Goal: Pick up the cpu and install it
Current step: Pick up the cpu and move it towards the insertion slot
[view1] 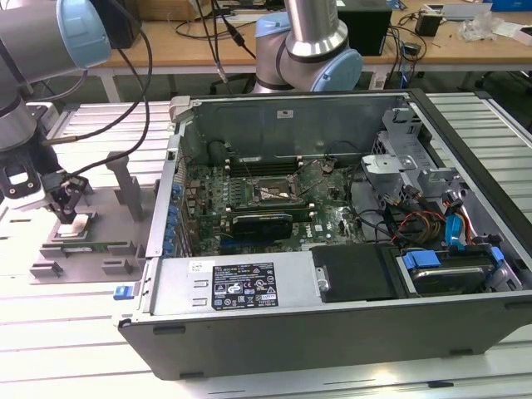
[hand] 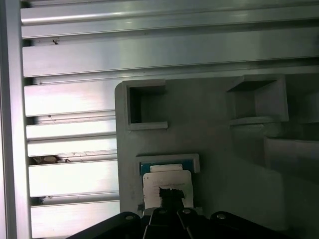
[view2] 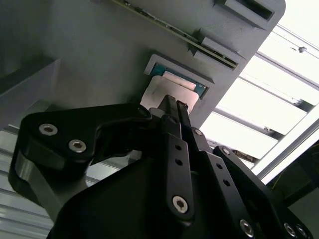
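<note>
The cpu (view2: 160, 92) is a small square chip with a silver top and a green edge. It lies in a recess of the grey plastic tray (view1: 100, 249) at the exterior view's left, outside the computer case (view1: 332, 324). My gripper (view1: 66, 206) hangs straight over it, and its two black fingers (view2: 171, 110) are pressed together. Their tips sit at the middle of the cpu (hand: 167, 180) in both wrist views, and I cannot tell whether they touch it. The motherboard's socket (view1: 268, 193) shows in the open case.
Upright posts (view1: 126, 187) rise from the tray close to my gripper. Ribbed aluminium table slats (hand: 75, 144) run under the tray. A long black card (view1: 262, 224) and bundles of cables (view1: 416, 224) lie inside the case. A second arm's base (view1: 312, 50) stands behind the case.
</note>
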